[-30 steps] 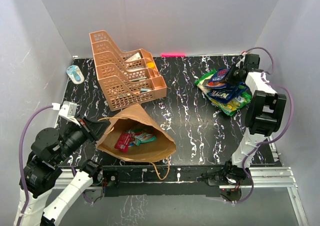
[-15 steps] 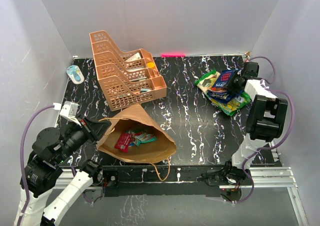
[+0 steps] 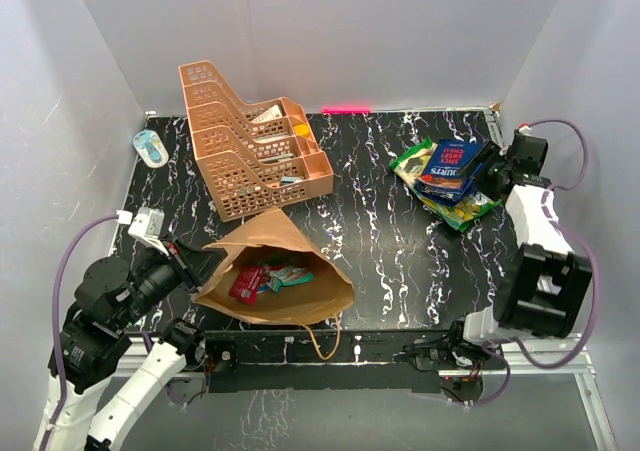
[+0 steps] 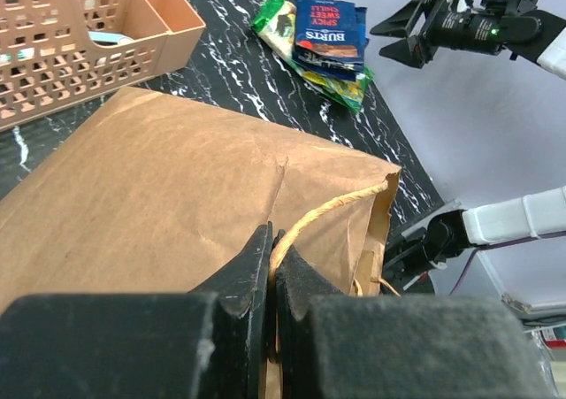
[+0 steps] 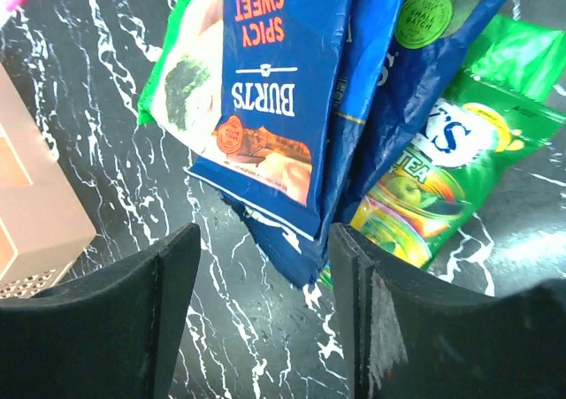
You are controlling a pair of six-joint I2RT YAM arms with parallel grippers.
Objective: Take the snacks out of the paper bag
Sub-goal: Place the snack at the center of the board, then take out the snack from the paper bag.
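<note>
A: Left gripper (image 4: 272, 250)?

B: Jaws were pressed fully together on the twine handle (image 4: 329, 211) of the paper bag (image 3: 278, 243); nothing else in the pinch.

A: Bag position?

B: It lay on its side at the near left of the table (image 3: 370, 251); mouth gaped up toward the overhead camera; a second handle loop hung over the near edge.

A: Snacks inside?

B: Yes; a red packet (image 3: 246, 283) and a teal wrapper (image 3: 288, 272) sat inside the mouth; couldn't tell if more were deeper in.

A: Right gripper (image 5: 263, 240)?

B: Jaws stood about half apart and gripped nothing; it hovered beside the snack pile at the far right of the table.

A: The pile?

B: A blue packet (image 5: 274, 80) lay on top; another blue bag (image 5: 416, 54) was under it; a green bag (image 5: 447, 182) was at the bottom, partly covered.

A: Other stuff?

B: An orange tray rack (image 3: 250, 156) stood just behind the paper bag; couldn't tell if they touched.
</note>
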